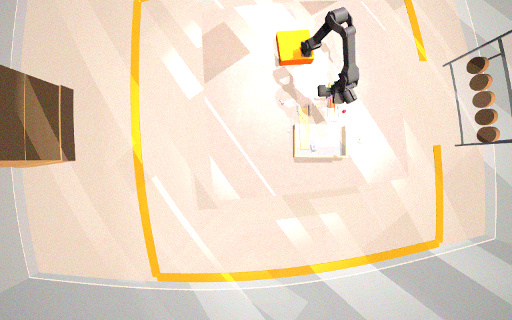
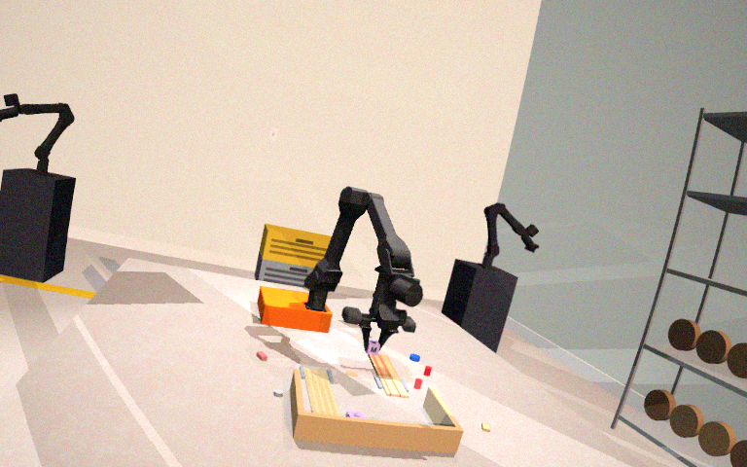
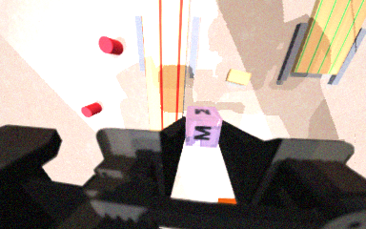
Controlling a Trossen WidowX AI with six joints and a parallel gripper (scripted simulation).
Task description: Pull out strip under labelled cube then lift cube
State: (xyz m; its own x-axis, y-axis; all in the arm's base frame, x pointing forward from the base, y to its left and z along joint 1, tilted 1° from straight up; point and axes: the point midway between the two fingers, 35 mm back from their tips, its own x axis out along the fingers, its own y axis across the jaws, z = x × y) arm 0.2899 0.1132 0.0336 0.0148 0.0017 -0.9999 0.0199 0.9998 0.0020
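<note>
My gripper point(image 2: 373, 347) point(image 3: 200, 121) is shut on the purple cube point(image 2: 373, 347) point(image 3: 203, 127) marked M. The cube is upright between the fingertips, near the far end of the red-lined strips point(image 2: 388, 377) point(image 3: 170, 91). Its height above the surface is hard to tell. These strips lie side by side between two short grey rails point(image 3: 140, 44). Yellow strips point(image 2: 321, 392) point(image 3: 329, 45) with green lines lie between darker rails and reach into the wooden tray. Another purple cube point(image 2: 354, 413) sits inside the tray. In the top view the arm hides the fingertips.
The low wooden tray point(image 1: 321, 156) point(image 2: 374, 439) stands at the near side. Two red cylinders point(image 3: 111, 45) point(image 2: 427, 371) and a blue disc point(image 2: 414, 357) lie beside the red-lined strips. A small yellow block point(image 3: 238, 76) lies between the strip groups. The arm's base stands on the orange box point(image 2: 295, 317).
</note>
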